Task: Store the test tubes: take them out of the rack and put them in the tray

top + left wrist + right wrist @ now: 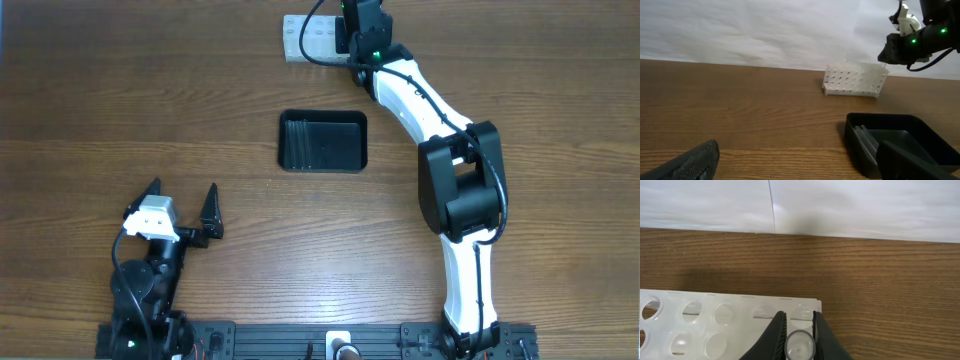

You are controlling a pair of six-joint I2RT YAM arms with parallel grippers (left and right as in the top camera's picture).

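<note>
The white test tube rack (305,40) stands at the far edge of the table, and its round holes (715,325) look empty from above. My right gripper (350,38) hangs over the rack's right end, shut on a clear test tube (800,346) whose open mouth sits between the fingers (777,332). In the left wrist view the right gripper (888,54) is just above the rack (855,80). The black tray (322,141) lies mid-table, nearer than the rack. My left gripper (185,205) rests open near the left front, holding nothing.
Bare wooden tabletop surrounds the tray (895,145) and the rack. A white backdrop rises behind the table's far edge. The right arm's white link (425,100) stretches diagonally past the tray's right side.
</note>
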